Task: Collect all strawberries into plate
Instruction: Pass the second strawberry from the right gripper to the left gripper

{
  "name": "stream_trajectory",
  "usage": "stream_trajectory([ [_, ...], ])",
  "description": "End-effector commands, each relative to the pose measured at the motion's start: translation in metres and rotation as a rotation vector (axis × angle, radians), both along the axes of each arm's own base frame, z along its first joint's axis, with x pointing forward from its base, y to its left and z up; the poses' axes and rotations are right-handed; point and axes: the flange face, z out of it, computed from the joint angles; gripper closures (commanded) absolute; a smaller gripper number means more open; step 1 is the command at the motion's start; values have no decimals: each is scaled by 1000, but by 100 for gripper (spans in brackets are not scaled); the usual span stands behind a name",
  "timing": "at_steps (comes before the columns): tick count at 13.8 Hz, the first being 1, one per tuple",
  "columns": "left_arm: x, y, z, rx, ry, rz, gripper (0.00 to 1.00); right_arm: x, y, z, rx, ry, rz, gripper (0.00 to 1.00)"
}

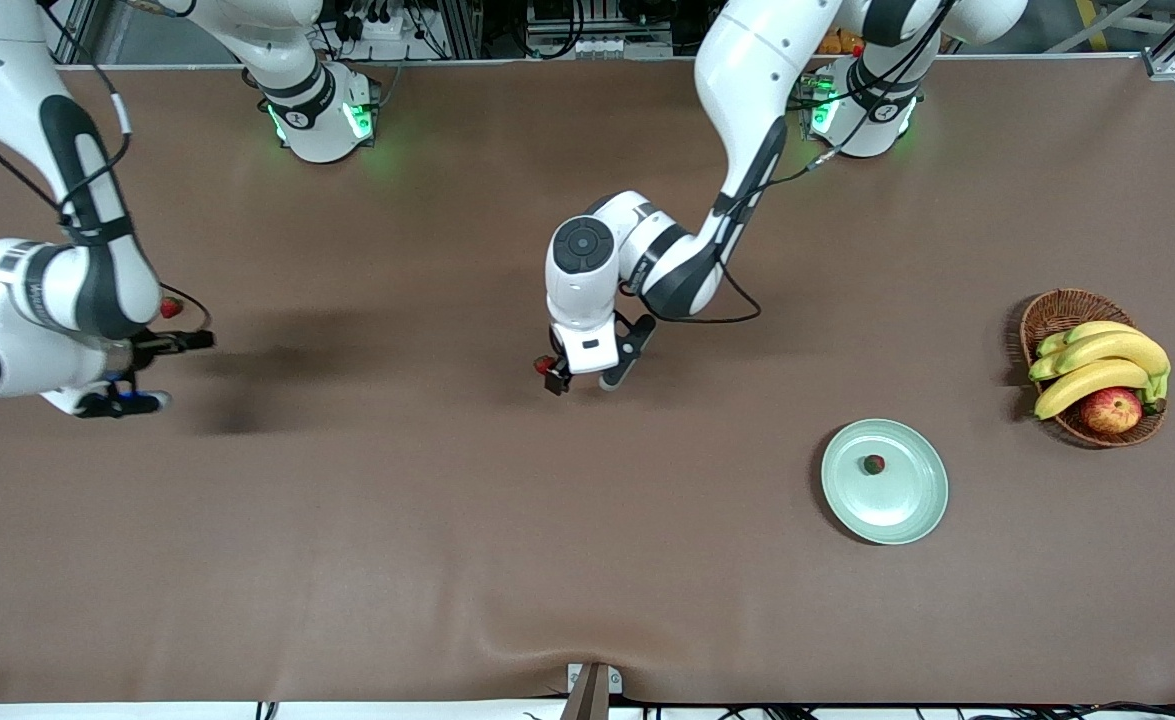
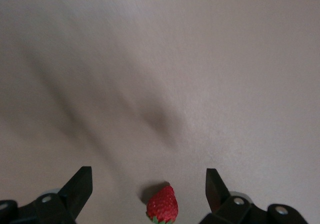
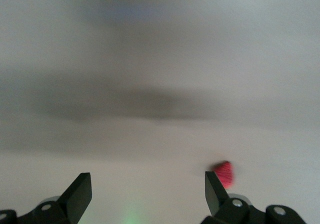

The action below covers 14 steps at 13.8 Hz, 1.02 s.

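**Two berries on cloth, one on plate**

Left gripper (image 1: 587, 378) low over mid table, fingers spread wide, nothing grasped; strawberry (image 2: 162, 205) on the cloth between the tips, seen as a red spot by one fingertip in front view (image 1: 545, 364). Right gripper (image 1: 147, 372) near the right arm's end of the table, also spread wide & empty; second strawberry (image 1: 170, 307) beside it, red blur close to one finger in right wrist view (image 3: 224, 174). Third strawberry (image 1: 874, 464) already on plate (image 1: 907, 510), off-centre. Plate nearer the front camera than basket (image 1: 1057, 312) w/ bananas (image 1: 1097, 362) & apple (image 1: 1110, 409), toward the left arm's end.
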Motion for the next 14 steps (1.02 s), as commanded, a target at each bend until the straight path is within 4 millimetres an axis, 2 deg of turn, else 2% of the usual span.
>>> stream_trajectory([
  [1, -4, -15, -11, -16, -42, -43, 0, -25, -36, 4, 10, 23, 68, 0],
  [3, -15, -21, -23, -1, -36, -79, 0, -35, -56, -11, 4, 52, 60, 0],
  [4, -20, -24, -30, 3, -38, -94, 0, -38, -56, -22, 10, 72, 60, 0],
  [8, -23, -32, -27, -29, -74, -117, 0, -57, -68, -56, 31, 120, 31, 0],
  [11, -24, -36, -26, -39, -93, -132, 0, -70, -84, -81, 45, 142, -3, 0],
  [14, -25, -37, -31, -34, -96, -138, 0, -74, -89, -91, 47, 140, -7, 0],
])
